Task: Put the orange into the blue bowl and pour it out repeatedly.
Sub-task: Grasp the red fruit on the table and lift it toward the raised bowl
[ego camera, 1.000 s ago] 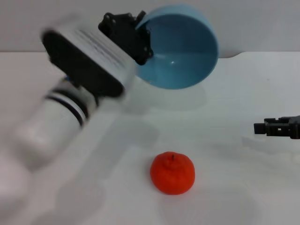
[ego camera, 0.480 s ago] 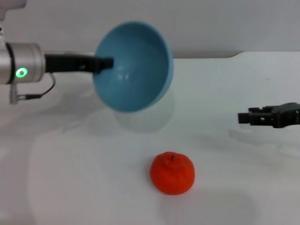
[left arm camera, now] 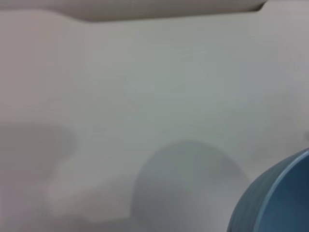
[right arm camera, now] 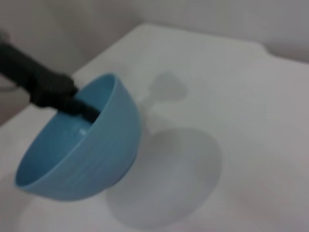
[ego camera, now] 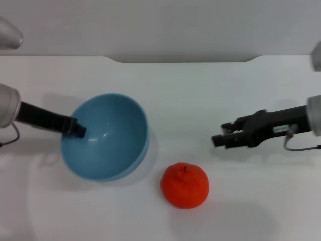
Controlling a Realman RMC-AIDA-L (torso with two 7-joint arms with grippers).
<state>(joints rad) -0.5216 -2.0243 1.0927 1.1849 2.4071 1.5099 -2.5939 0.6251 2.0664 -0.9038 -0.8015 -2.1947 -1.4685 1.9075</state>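
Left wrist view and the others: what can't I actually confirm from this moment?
- Blue bowl: the left wrist view cuts it off at the corner, showing only part of its outer wall, rim and inside.
- Orange: outside both wrist views; only the head view shows it, on the table.
- Right gripper: the head view shows it part open.
- Left gripper: grips the bowl's rim; the wall hides its outer finger.

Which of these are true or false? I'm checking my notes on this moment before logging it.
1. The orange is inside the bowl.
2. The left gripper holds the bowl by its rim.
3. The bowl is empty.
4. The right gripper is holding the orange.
1. False. The orange sits on the table, beside the bowl.
2. True. The left gripper is clamped on the rim, with the bowl tilted.
3. True.
4. False. The right gripper is apart from the orange, holding nothing.
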